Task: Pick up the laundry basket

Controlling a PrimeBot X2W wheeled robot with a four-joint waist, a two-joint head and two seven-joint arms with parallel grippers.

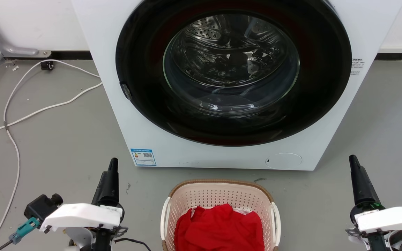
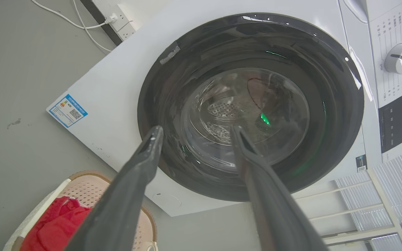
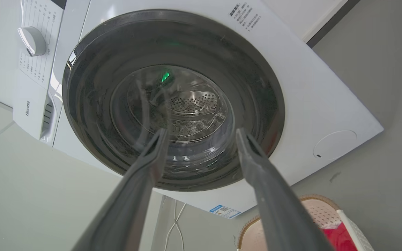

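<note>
The laundry basket (image 1: 218,196) stands on the grey floor at the bottom centre of the head view, just in front of the washing machine. It is cream-pink with perforated walls, a brown woven-look rim and white side handles, and a red cloth (image 1: 218,226) lies inside it. My left gripper (image 1: 113,162) hovers to the basket's left, apart from it. My right gripper (image 1: 353,159) hovers farther off to its right. Both are open with nothing between the fingers, as the left gripper (image 2: 196,131) and right gripper (image 3: 201,133) show in the wrist views. The basket (image 2: 86,184) sits low left in the left wrist view, and the basket (image 3: 314,211) low right in the right wrist view.
A white front-loading washing machine (image 1: 117,104) with its dark round door shut rises right behind the basket. White cables (image 1: 16,115) trail over the floor at the left, near the wall. Bare grey floor lies on both sides of the basket.
</note>
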